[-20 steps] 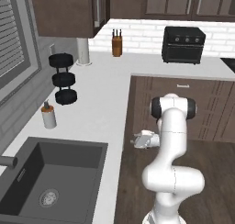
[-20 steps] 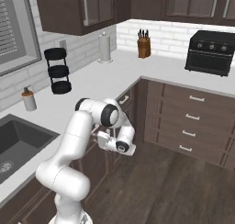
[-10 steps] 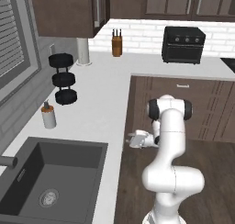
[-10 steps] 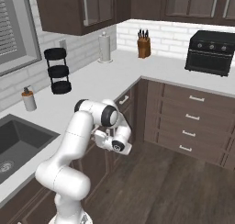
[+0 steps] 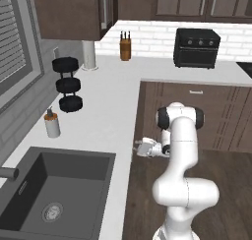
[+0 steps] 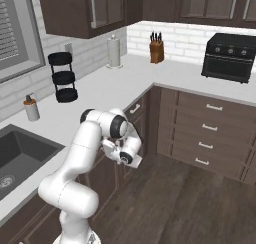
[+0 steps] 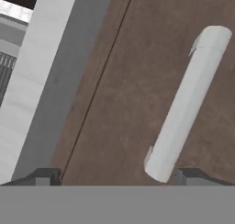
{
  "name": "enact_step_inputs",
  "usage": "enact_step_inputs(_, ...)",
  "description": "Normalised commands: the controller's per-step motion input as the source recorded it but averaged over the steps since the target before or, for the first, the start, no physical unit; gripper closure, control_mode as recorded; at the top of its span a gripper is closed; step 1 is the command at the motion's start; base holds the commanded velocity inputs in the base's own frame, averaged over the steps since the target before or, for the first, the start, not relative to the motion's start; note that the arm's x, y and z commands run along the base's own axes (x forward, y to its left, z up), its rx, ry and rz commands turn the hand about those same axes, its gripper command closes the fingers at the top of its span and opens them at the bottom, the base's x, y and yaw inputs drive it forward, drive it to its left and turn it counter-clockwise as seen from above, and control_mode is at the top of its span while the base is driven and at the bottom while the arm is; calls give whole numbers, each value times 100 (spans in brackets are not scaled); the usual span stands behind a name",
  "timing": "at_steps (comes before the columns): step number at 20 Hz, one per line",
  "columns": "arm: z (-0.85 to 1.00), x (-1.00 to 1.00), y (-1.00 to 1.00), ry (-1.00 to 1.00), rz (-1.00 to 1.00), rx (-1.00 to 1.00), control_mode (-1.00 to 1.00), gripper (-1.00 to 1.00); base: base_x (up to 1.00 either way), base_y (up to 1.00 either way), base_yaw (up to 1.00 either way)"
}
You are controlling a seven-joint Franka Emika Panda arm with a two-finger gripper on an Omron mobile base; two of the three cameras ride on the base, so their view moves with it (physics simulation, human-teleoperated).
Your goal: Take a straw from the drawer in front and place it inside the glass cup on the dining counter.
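Looking along the hand view, you have the gripper pressed up close to a dark brown wood drawer front, with its two dark fingertips set wide apart at the bottom corners and nothing between them. The drawer's silver bar handle runs slantwise just ahead of the hand, its lower end just beside the right fingertip and its upper end angling away toward the top right. A thin seam in the wood crosses ahead of the left fingertip, and beyond it on that side you see the white edge of the worktop.

From the left base view, your gripper sits low, just under the lip of the white worktop, pointing at the cabinet face beside the sink. From the right base view, the gripper is tucked in against the dark cabinet front, with the drawer's handle hidden behind the hand.

Well away from the hand on the worktop you have a soap bottle, a black tiered stand, a paper towel roll, a knife block and a black toaster oven. The drawer looks closed, so you cannot see the straw.
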Motion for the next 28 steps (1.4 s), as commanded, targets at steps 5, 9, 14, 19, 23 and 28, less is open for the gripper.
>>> enact_step_inputs(5, -19, 37, 0, 5, -1, 0, -100, -100, 0, 0, 0)
enact_step_inputs(9, -29, 30, 7, 7, 0, 0, -100, -100, 0, 0, 0)
enact_step_inputs(14, -33, 26, 17, 7, 0, 0, -100, -100, 0, 0, 0)
enact_step_inputs(19, -17, 12, 30, 1, 0, 0, -100, -100, 0, 0, 0)
enact_step_inputs(23, -10, 12, 33, 0, 0, -1, -100, -100, 0, 0, 0)
enact_step_inputs(28, 0, 0, 31, 0, 0, -4, -100, -100, 0, 0, 0)
